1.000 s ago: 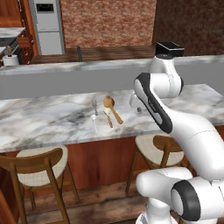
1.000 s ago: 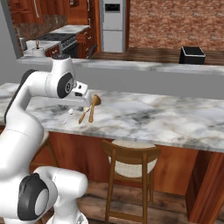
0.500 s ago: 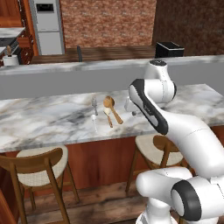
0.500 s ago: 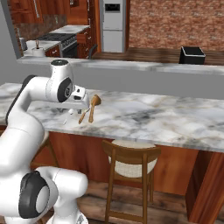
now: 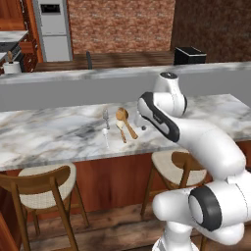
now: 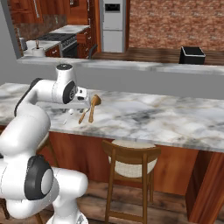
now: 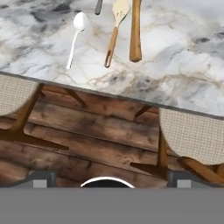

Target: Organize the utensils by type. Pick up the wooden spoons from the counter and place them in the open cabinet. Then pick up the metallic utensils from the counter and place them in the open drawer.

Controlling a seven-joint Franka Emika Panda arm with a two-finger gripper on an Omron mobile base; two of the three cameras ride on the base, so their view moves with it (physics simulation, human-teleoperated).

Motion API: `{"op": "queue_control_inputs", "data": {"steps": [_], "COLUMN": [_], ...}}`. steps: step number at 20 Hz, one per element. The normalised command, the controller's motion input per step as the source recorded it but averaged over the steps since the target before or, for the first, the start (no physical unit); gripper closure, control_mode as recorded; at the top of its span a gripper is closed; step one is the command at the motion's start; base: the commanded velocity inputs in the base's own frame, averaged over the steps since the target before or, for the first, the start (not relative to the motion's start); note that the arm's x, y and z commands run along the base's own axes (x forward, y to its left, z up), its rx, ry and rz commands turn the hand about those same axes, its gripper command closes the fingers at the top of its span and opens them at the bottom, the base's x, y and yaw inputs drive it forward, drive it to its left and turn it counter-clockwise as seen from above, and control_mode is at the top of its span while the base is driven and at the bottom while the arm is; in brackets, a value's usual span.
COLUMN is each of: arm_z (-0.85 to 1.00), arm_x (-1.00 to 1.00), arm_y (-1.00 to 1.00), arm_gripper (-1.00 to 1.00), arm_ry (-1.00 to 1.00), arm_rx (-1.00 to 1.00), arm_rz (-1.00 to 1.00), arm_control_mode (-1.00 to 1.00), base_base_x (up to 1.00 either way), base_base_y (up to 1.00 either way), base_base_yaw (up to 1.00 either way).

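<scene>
On the white marble counter (image 5: 59,132) lie two wooden spoons side by side: the larger orange-brown one (image 5: 126,121) (image 6: 92,107) (image 7: 135,30) and the slimmer tan one (image 5: 120,130) (image 6: 83,115) (image 7: 114,34). Left of them are the silver fork (image 5: 105,116) (image 7: 99,6) and the pale metal spoon (image 5: 105,137) (image 7: 75,37). My gripper (image 5: 141,122) (image 6: 78,105) (image 7: 111,179) hangs over the counter's front edge, just right of the wooden spoons, open and holding nothing. Its fingertips (image 7: 43,178) stand wide apart. The open drawer is out of view.
Two wooden stools with woven seats (image 5: 41,179) (image 5: 169,166) stand under the counter's front edge. A grey raised ledge (image 5: 73,81) runs along the counter's back. A black box (image 5: 188,55) sits on the floor behind the counter.
My arm has swung left and lower, bringing the hand closer to the wooden spoons. The utensils have not moved.
</scene>
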Motion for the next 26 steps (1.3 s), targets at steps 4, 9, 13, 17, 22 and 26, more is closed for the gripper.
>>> {"op": "queue_control_inputs", "data": {"steps": [4, 9, 13, 17, 22, 26], "arm_z": [-0.25, -0.31, -0.39, -0.37, -0.27, -0.24], "arm_x": [0.5, 0.49, 0.43, 0.41, 0.38, 0.39], "arm_y": [0.03, 0.03, 0.06, 0.01, 0.0, 0.0], "arm_gripper": [-1.0, -1.0, -1.0, -1.0, -1.0, -1.0], "arm_ry": [0.0, 0.0, 0.0, 0.0, 0.01, 0.01], "arm_rx": [0.0, 0.0, 0.0, 0.0, 0.0, 0.0], "arm_rz": [0.1, 0.09, 0.08, 0.07, 0.06, 0.05], "arm_control_mode": [-1.0, -1.0, -1.0, -1.0, -1.0, -1.0], "base_base_x": [0.0, 0.0, 0.0, 0.0, 0.0, 0.0], "base_base_y": [0.0, 0.0, 0.0, 0.0, 0.0, 0.0], "base_base_yaw": [0.0, 0.0, 0.0, 0.0, 0.0, 0.0]}}
